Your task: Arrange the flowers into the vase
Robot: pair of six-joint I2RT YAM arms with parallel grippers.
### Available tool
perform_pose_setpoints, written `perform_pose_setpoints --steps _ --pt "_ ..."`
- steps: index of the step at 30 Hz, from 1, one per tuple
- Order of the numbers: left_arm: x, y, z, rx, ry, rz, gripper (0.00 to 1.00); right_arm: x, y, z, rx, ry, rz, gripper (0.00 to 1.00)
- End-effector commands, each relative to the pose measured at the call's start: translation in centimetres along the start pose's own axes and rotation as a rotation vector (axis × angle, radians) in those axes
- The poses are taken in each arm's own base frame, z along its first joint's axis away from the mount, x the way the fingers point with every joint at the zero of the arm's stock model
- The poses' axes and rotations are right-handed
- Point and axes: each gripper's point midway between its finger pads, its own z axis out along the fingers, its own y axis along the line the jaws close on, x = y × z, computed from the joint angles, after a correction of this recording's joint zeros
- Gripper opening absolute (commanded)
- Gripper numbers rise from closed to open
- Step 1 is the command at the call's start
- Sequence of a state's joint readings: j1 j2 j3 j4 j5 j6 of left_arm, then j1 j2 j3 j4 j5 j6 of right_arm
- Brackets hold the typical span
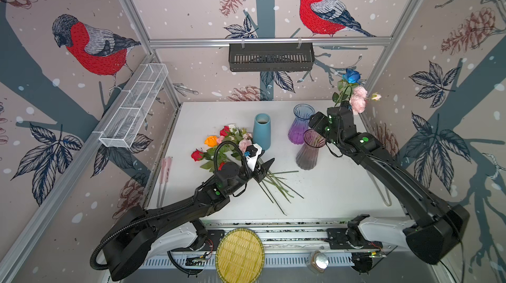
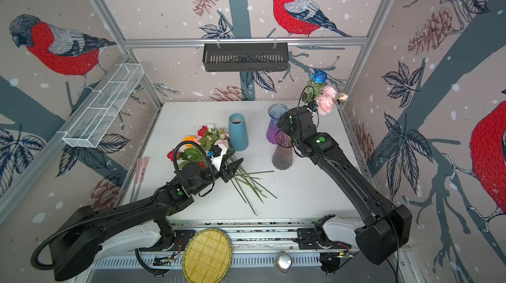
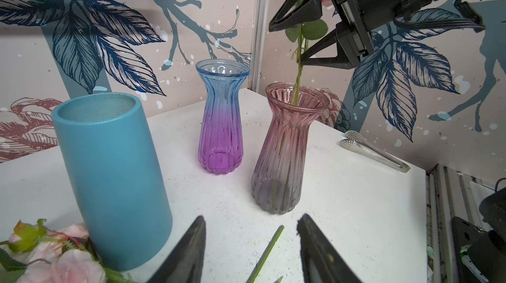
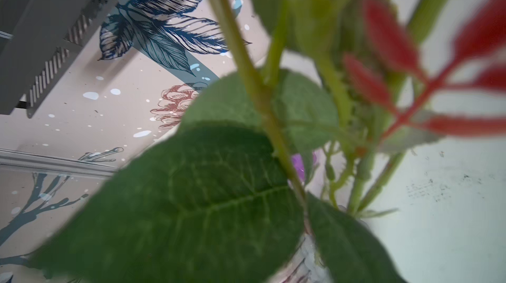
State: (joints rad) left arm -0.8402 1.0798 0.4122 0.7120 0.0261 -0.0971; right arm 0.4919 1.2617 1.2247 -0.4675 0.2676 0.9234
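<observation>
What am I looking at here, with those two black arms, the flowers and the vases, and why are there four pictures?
These are two robot arms on one table, each ending in a two-fingered claw. Two pictures look down from overhead, side by side like a pair of eyes. The other two come from small cameras on the arms' wrists.

On the table stand a plain blue vase, a blue-to-purple glass vase and a pink-grey glass vase. A loose bunch of flowers lies beside the blue vase, and metal tongs lie near the edge.

The right claw is up above the pink-grey vase, open around the stems of a blue rose and pink blooms, which already reach down into that vase. The left claw hovers open over the loose stems, holding nothing.
</observation>
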Motion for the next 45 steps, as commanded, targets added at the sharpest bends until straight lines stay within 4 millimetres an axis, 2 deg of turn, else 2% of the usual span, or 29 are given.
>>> perform_pose_setpoints --steps 1,9,15,19,21,26,29,31,33,35,45 --pt "-0.7 0.0 0.1 -0.005 -0.021 0.022 0.54 0.2 -0.4 0.9 0.018 0.002 0.01 0.84" --pt "-0.6 0.2 0.1 -0.018 -0.016 0.033 0.55 0.4 -0.6 2.0 0.026 0.001 0.0 0.78" --pt "-0.4 0.3 0.2 -0.022 -0.01 0.036 0.54 0.4 -0.6 1.7 0.001 -0.017 -0.034 0.66" --pt "-0.2 0.3 0.3 -0.023 -0.003 0.035 0.55 0.4 -0.3 1.3 -0.032 -0.025 -0.058 0.51" --pt "-0.1 0.3 0.4 -0.022 -0.001 0.037 0.55 0.0 -0.2 0.4 -0.051 -0.044 -0.064 0.43" --pt "0.0 0.4 0.5 -0.026 0.004 0.04 0.54 0.1 -0.3 -0.2 -0.07 -0.056 -0.093 0.16" --pt "0.1 0.4 0.5 -0.026 0.006 0.04 0.55 0.2 -0.5 -0.4 -0.072 -0.064 -0.123 0.06" --pt "0.1 0.4 0.5 -0.025 0.005 0.04 0.55 0.2 -0.6 -0.5 -0.062 -0.068 -0.143 0.07" --pt "0.0 0.4 0.6 -0.025 0.005 0.04 0.55 0.2 -0.8 -0.3 -0.049 -0.064 -0.168 0.2" --pt "0.0 0.4 0.5 -0.025 0.004 0.041 0.54 0.3 -0.9 -0.1 -0.03 -0.061 -0.192 0.25" --pt "-0.2 0.4 0.3 -0.026 -0.001 0.043 0.55 0.9 -1.3 1.4 0.013 -0.05 -0.237 0.25"
